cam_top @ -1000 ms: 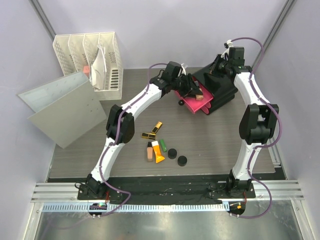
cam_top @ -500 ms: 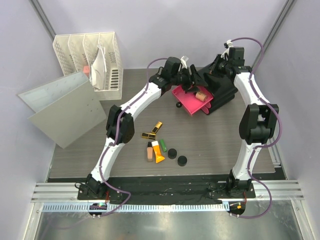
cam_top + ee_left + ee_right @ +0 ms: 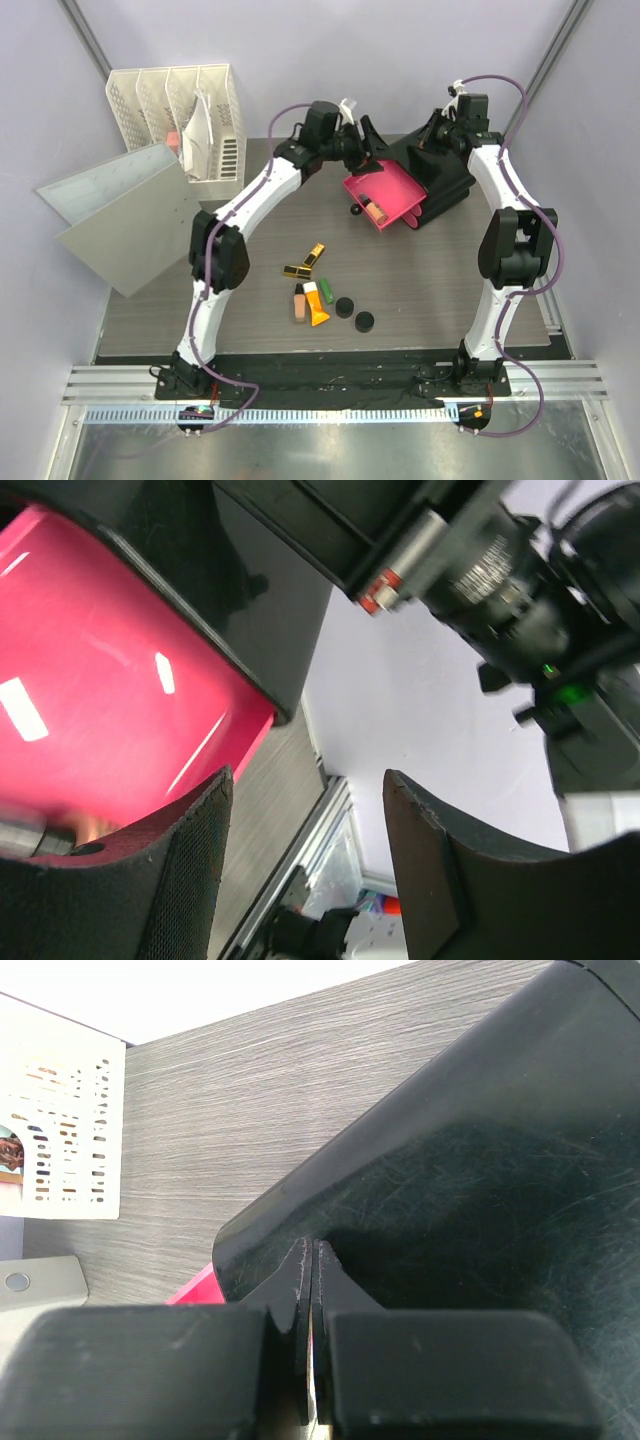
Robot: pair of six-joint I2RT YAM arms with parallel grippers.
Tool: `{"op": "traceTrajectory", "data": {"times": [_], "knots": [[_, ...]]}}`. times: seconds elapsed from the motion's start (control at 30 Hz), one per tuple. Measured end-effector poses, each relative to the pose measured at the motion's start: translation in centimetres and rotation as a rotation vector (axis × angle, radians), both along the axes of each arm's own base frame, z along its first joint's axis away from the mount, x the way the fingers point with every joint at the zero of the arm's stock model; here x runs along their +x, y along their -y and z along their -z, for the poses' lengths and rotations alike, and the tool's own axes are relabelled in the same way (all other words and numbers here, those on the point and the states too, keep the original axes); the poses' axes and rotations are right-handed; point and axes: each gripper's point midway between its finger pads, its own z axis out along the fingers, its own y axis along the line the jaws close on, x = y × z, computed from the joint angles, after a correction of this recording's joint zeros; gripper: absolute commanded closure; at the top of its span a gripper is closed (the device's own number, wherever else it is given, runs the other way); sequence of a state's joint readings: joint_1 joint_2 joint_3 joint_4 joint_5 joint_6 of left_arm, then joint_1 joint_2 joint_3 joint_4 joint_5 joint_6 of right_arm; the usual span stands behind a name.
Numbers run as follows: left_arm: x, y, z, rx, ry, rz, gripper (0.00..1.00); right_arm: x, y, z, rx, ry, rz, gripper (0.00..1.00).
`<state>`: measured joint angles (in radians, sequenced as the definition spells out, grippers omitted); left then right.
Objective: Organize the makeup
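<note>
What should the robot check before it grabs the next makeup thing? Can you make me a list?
1. Left pincer open and empty: ok.
2. Pink drawer pulled out, with room beside the foundation bottle lying in it: ok.
3. Right pincer steadying the black organizer box: cannot tell; it is shut, right at the box.
4. Lipsticks, green stick and round discs on the table uncovered: ok.
5. Beige bottle and orange tube lie side by side; room to grab just one: cannot tell.
</note>
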<state>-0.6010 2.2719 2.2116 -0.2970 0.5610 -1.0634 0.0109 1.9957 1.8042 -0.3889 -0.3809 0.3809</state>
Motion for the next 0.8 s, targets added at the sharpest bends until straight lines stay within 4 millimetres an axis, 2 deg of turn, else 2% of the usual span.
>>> {"op": "traceTrajectory", "data": {"times": [0.1,0.2,0.27,0.37,0.5,0.67,0.8], "knots": [[-1.2,-2.3,-1.8,0.035,0.04,-0.008,0.38,0.0,0.0,0.0,0.0,0.0,0.0,0.99],[-3.3,-5.4,-2.6,0.118,0.072,-0.026,0.36,0.0,0.0,0.0,0.0,0.0,0.0,0.99],[-5.0,-7.3,-2.4,0.181,0.075,-0.033,0.34,0.0,0.0,0.0,0.0,0.0,0.0,0.99],[-7.8,-10.1,-0.9,0.288,0.052,-0.05,0.32,0.0,0.0,0.0,0.0,0.0,0.0,0.99],[-11.9,-14.5,4.1,0.469,-0.072,-0.079,0.29,0.0,0.0,0.0,0.0,0.0,0.0,0.99],[-17.3,-19.7,12.1,0.703,-0.293,-0.091,0.34,0.0,0.0,0.0,0.0,-0.001,-0.001,0.99],[-20.9,-22.4,16.0,0.827,-0.425,-0.071,0.36,0.0,0.0,0.0,0.001,0.0,-0.002,0.99]]}}
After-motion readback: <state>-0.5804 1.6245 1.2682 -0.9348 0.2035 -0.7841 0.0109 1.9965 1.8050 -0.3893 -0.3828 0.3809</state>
